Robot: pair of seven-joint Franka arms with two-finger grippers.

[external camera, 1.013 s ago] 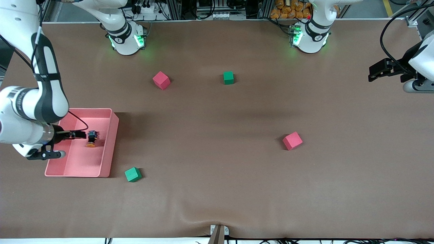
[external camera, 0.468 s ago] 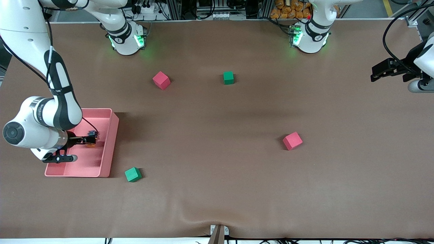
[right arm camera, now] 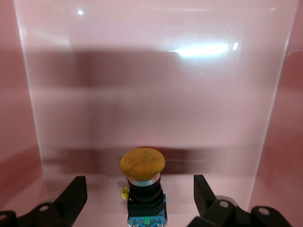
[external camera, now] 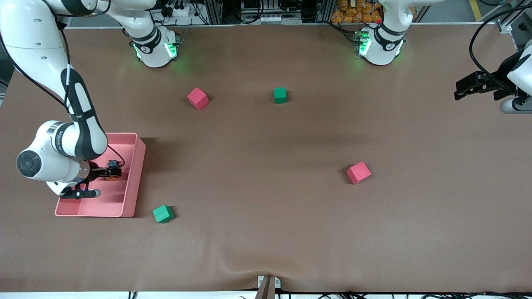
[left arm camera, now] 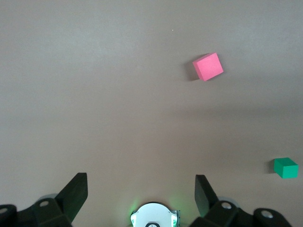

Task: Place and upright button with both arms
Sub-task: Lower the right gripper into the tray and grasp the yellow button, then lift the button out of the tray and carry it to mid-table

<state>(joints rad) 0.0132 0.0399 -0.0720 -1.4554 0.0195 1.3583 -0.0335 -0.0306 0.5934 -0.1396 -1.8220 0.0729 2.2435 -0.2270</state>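
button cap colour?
Orange cap on the button, with a black body; it shows best in the right wrist view.

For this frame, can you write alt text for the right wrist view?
The button, orange cap over a dark body, lies inside the pink tray between the open fingers of the right gripper, which do not touch it. The tray's pale walls fill the rest of the picture.

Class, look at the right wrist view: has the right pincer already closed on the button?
No: the right pincer is open, its fingers standing clear on either side of the button in the pink tray.
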